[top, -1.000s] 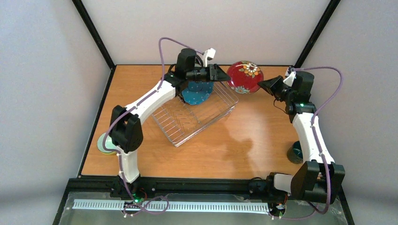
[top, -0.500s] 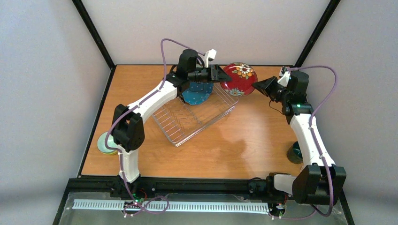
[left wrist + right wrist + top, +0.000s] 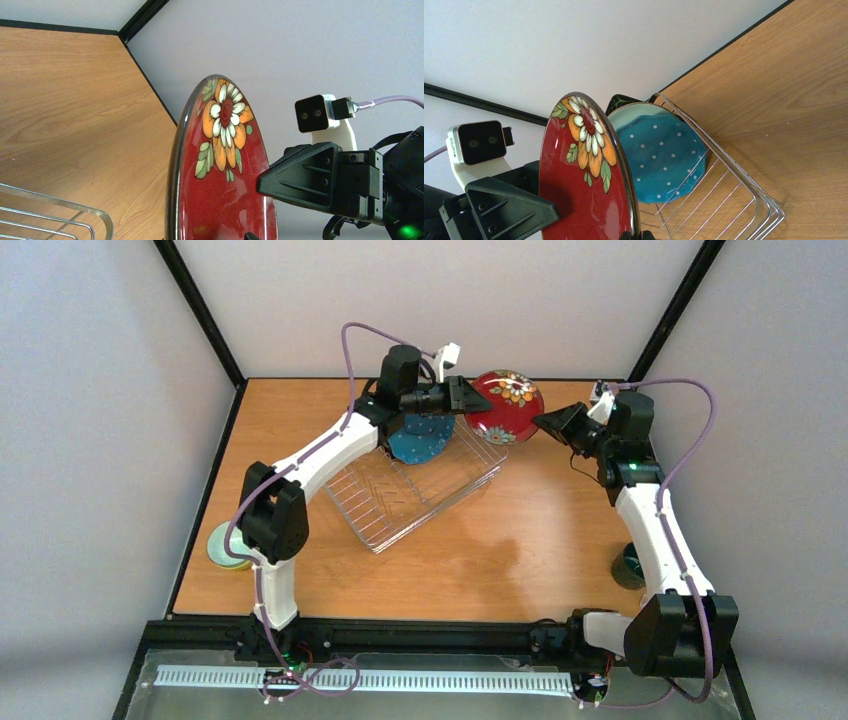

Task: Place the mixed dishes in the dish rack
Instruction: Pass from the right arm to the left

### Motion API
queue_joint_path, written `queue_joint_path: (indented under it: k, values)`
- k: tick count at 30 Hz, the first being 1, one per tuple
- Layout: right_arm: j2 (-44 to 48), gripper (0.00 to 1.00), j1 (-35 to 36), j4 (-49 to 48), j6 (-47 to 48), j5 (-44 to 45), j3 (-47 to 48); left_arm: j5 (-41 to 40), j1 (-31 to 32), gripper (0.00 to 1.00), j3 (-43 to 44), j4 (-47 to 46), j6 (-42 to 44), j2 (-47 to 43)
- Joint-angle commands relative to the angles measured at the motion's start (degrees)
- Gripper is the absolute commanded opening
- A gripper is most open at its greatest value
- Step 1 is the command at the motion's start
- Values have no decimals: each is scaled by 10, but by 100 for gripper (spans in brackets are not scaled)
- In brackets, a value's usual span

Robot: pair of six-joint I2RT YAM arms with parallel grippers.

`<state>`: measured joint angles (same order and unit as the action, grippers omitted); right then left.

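**While two claws are crowding one plate, a drop is looming**

While the red plate (image 3: 508,405) is hanging on edge in the air near the far right corner of the rack (image 3: 400,502), the right claw (image 3: 548,421) is pinching its rim from the right and seems to be bearing its weight. The left claw (image 3: 470,398) is meeting the opposite rim. Whether it is closing on the plate or merely standing around it, no view is showing. Inside the rack, the blue plate (image 3: 418,440) is leaning upright at the far end, beneath the left arm.

A handover looks to be under way, and the danger is sitting in its timing. If the right claw is letting go before the left one is properly seated, the glossy rim could slide free. The plate would then be falling onto the wire edge or the desk (image 3: 540,530), where it might chip. A pinch this near the edge is also inviting the plate to swing about the grip. With both claws working so close together, a small misjudged move is risking fingers knocking. It is also risking the red plate clipping the blue one while going down between the tines.
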<state>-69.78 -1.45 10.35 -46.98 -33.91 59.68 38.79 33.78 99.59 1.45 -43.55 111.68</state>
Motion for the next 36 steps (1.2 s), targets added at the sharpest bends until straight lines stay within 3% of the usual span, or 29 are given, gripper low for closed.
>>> queue_joint_path:
  k: [1,4,11,12,20,24,27,36]
  values:
    - [4,2,14,-18,-1,-22,-16,17,12,69,5,-54,-13,-1]
    - [2,2,29,-23,-1,-23,-24,9,12,59,-3,-60,-14,-6]
    - [-6,2,37,-24,7,-25,-33,-15,12,4,-18,-63,-7,-22]
    - [-7,2,37,-25,8,-26,-34,-18,11,1,-19,-63,-6,-23]
    - [-11,4,38,-29,12,-27,-35,-36,12,0,-44,-72,10,-44]
    - [-10,38,38,-27,12,-21,-34,-42,12,0,-45,-71,21,-55]
    - [-13,57,38,-21,17,-18,-30,-52,12,0,-40,-59,33,-63]
    - [-15,68,38,-3,34,-4,-17,-110,11,0,-9,25,104,-84]
